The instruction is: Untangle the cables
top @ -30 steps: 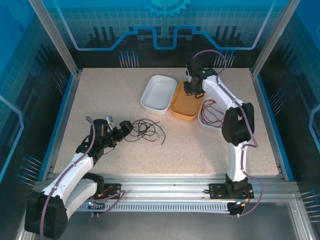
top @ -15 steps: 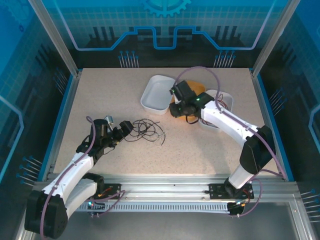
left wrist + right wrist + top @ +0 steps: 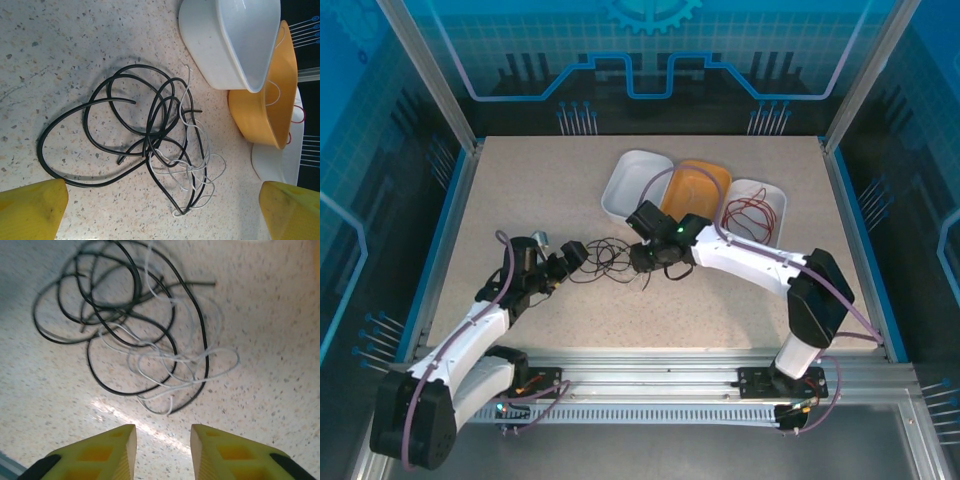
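Note:
A loose tangle of thin black and white cables (image 3: 608,257) lies on the speckled table between my two grippers. In the left wrist view the cables (image 3: 155,135) spread just ahead of my left gripper (image 3: 162,220), whose yellow fingers stand wide apart with nothing between them. My left gripper (image 3: 570,256) sits at the tangle's left edge. My right gripper (image 3: 646,256) hovers at its right edge. In the right wrist view the cables (image 3: 142,340) lie just beyond my right gripper (image 3: 162,447), which is open and empty. Red cables (image 3: 748,216) rest in the right white tray.
Three bins stand in a row behind the tangle: a white bin (image 3: 620,210), an orange bin (image 3: 705,180) and a white tray (image 3: 776,190). In the left wrist view a thin white wire (image 3: 273,92) lies in the orange bin (image 3: 265,125). The right arm stretches across in front of the bins.
My right arm swung from above the orange bin down and left to the tangle, and its jaws widened. The left arm and the cables stayed put.

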You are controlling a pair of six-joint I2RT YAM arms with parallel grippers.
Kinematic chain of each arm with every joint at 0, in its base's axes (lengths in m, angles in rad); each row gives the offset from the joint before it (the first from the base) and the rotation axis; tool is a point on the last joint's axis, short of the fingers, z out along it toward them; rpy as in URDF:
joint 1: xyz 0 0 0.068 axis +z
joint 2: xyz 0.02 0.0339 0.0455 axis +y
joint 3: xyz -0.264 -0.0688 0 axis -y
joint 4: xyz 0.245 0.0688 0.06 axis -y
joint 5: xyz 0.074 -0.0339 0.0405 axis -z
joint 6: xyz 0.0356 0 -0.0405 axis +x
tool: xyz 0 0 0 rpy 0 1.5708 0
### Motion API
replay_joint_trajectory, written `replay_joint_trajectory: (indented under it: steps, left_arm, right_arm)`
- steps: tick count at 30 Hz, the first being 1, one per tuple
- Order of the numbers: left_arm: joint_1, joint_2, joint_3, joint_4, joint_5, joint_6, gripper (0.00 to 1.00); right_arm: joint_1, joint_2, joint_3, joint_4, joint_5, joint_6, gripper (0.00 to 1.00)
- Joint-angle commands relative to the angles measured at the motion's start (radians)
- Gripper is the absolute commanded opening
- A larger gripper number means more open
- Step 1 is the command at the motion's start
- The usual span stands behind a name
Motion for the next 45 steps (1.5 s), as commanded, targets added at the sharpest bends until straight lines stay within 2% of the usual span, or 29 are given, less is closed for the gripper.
replay_joint_trajectory:
  steps: [1, 4, 6, 19, 30, 39, 45]
  left_arm:
    - [0.008, 0.018, -0.017, 0.035, 0.037, 0.000, 0.99]
    - [0.008, 0.027, -0.015, 0.038, 0.040, 0.000, 0.99]
    - [0.008, 0.027, -0.013, 0.039, 0.042, 0.002, 0.99]
    - [0.008, 0.023, -0.025, 0.039, 0.042, -0.004, 0.99]
    - [0.008, 0.028, -0.026, 0.047, 0.047, -0.004, 0.99]
    - [0.008, 0.028, -0.031, 0.052, 0.050, -0.010, 0.99]
    - [0.008, 0.034, -0.027, 0.057, 0.050, -0.009, 0.99]
  right_arm:
    - [0.004, 0.040, -0.029, 0.024, -0.014, 0.099, 0.42]
    - [0.004, 0.073, -0.035, 0.048, -0.004, 0.123, 0.51]
    - [0.003, 0.099, -0.026, 0.052, 0.006, 0.133, 0.54]
    - [-0.017, 0.216, 0.025, 0.072, -0.027, 0.137, 0.54]
    - [-0.022, 0.227, 0.010, 0.065, -0.019, 0.141, 0.50]
    - [-0.032, 0.256, 0.020, 0.097, -0.091, 0.149, 0.50]
    - [-0.032, 0.231, 0.002, 0.119, -0.102, 0.154, 0.37]
